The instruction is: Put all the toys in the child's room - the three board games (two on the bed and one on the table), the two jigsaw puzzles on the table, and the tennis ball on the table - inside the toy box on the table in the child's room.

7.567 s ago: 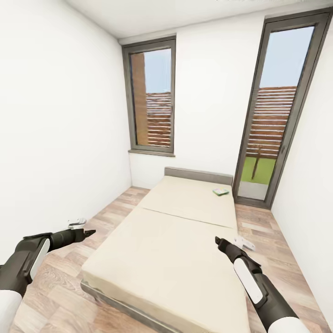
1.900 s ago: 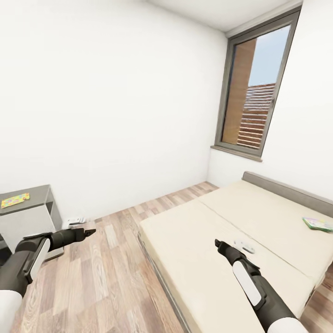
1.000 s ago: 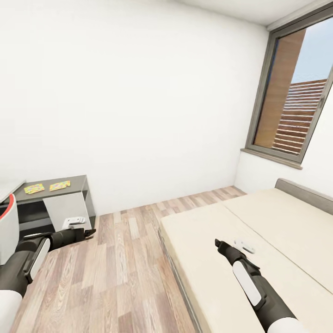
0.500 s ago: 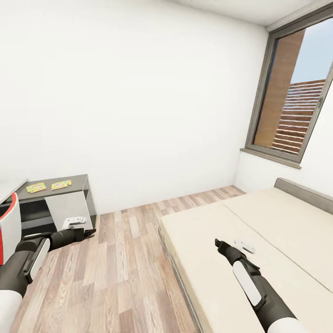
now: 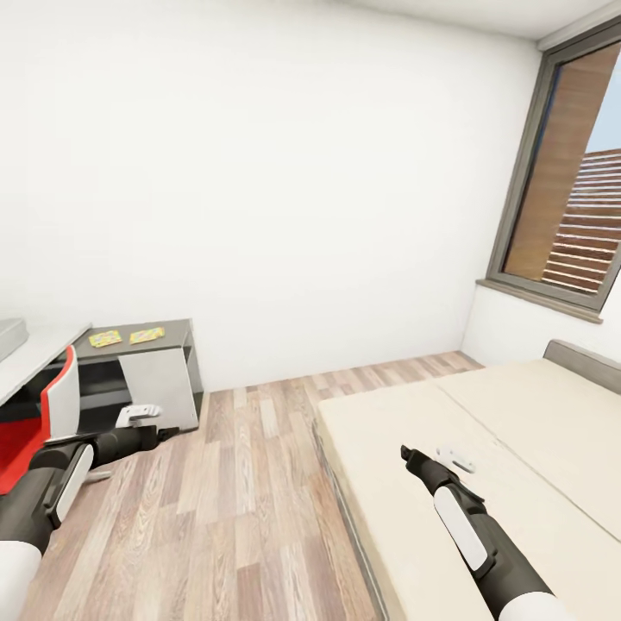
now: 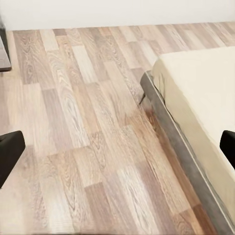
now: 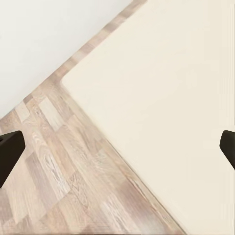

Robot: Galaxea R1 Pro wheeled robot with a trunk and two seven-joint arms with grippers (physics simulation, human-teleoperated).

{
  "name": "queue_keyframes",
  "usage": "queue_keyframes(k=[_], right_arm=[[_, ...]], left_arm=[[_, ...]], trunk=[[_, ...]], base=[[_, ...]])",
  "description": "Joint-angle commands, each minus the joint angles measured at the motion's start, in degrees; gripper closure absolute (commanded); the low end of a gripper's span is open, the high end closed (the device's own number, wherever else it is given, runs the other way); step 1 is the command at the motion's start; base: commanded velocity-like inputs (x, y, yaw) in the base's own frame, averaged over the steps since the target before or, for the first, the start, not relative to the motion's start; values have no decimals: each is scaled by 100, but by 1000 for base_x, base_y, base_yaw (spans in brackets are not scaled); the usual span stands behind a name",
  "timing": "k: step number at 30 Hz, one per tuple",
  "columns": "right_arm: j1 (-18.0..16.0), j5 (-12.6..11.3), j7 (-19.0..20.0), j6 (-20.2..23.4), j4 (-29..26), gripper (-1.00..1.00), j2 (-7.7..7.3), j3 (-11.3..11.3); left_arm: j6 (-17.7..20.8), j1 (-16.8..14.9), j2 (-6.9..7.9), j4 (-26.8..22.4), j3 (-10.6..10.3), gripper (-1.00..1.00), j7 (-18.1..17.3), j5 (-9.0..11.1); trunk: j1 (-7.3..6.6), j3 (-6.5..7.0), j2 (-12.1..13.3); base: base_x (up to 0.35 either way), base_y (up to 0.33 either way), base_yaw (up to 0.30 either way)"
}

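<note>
**Turning toward the table: base in transit, both arms carried empty**

Step in hand, as judged from the task: the robot is travelling through the child's room and is not yet handling any toy. To do this well, the base should be brought square to the dark grey low table (image 5: 164, 332) at far left, stopping close enough that the two flat, brightly printed yellow-green items (image 5: 126, 336) lying on its top fall within reach. These are probably the jigsaw puzzles, though they are too small to identify with certainty. The red-and-white chair (image 5: 45, 414) standing near the table is narrowing the approach and should be skirted.

At near left, the left arm is reaching forward and low over the light wood plank floor (image 5: 250, 509), with the left gripper (image 5: 164, 431) pointing ahead; in the left wrist view its dark fingertips (image 6: 10, 152) are sitting at opposite edges, so the jaws are standing wide apart and holding nothing.

At near right, the right arm is extending forward over the cream mattress of the grey-framed bed (image 5: 517, 448). The right gripper (image 5: 410, 453) is likewise spread and empty, its fingertips (image 7: 10, 147) framing the mattress corner and floor.

The grey-framed window (image 5: 569, 216) is occupying the far right.
</note>
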Motion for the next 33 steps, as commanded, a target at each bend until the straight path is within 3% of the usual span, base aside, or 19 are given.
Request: queue_keyframes(k=[1,33], right_arm=[[0,-42,-49,12,-11,-100,-8,23],[0,-33,-47,12,-11,-100,-8,23]], left_arm=[[51,-3,-3,0,7,-100,6,54],[51,-3,-8,0,8,-100,-20,54]], trunk=[[2,-3,-4],[2,-3,-4]], base=[[-7,-9,190],[-1,-89,64]])
